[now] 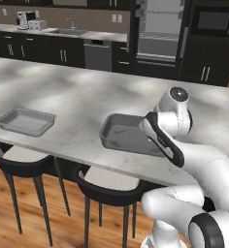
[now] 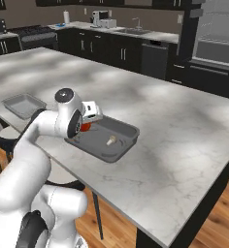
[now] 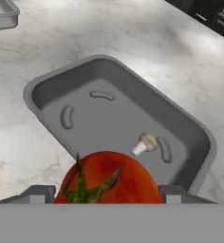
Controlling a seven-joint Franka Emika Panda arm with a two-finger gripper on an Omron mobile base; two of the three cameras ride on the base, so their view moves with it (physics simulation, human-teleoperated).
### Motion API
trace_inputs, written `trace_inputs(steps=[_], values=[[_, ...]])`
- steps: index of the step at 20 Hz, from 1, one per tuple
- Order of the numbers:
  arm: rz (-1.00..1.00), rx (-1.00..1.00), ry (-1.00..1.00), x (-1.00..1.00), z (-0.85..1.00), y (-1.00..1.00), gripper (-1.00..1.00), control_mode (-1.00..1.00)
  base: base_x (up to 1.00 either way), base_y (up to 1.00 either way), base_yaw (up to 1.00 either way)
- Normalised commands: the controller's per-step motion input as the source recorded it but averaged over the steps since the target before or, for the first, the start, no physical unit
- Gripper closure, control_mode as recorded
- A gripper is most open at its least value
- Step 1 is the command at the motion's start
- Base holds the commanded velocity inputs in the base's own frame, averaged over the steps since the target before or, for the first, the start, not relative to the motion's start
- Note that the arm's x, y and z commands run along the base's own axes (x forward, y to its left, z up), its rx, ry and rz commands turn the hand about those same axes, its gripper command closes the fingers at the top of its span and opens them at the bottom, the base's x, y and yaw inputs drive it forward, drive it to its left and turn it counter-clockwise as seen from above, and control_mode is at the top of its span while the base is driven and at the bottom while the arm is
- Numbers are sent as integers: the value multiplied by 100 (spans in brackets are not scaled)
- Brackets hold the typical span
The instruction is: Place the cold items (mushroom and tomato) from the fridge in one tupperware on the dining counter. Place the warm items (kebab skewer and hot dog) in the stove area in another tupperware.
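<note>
**Tomato held over the near container, mushroom already inside**

The gripper point(image 3: 107, 201) hangs above the near grey tupperware point(image 3: 52, 80) on the marble dining counter point(image 1: 77, 92), and the tomato point(image 3: 109, 178) sits between its two dark fingertips point(image 3: 40, 193), which flank the fruit on either side. The jaws stand wide apart and are closed on the tomato, whose green stalk faces the hand camera. In the right base view a patch of the red tomato point(image 2: 86, 127) peeks out under the white hand, above the near edge of the tupperware point(image 2: 128, 133).

The mushroom point(image 3: 144, 143) lies on the floor of this tupperware, pale, with its stem pointing toward the tomato; in the right base view the mushroom point(image 2: 110, 140) shows near the container's middle. The tomato is above the tray and apart from the mushroom.

A second tupperware point(image 1: 25, 121) rests on the same counter, well apart to the left of the first point(image 1: 119, 133) in the left base view, nearer the counter's edge. Black bar stools point(image 1: 19, 164) stand under the counter's overhang. Behind the counter are dark cabinets point(image 1: 63, 51), a dishwasher point(image 1: 97, 54) and the fridge point(image 1: 157, 38).
</note>
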Motion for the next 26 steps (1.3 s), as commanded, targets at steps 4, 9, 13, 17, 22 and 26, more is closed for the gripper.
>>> trace_inputs(steps=[4,9,13,17,22,26], values=[[7,16,18,86,-5,-1,100,-100,0,0,0],[3,0,27,61,-41,1,100,-100,0,0,0],[0,0,16,53,-56,9,100,-100,0,0,0],[0,0,4,38,-72,19,100,-100,0,0,0],[0,0,0,42,-61,23,100,-100,0,0,0],[0,0,1,39,-58,31,100,-100,0,0,0]])
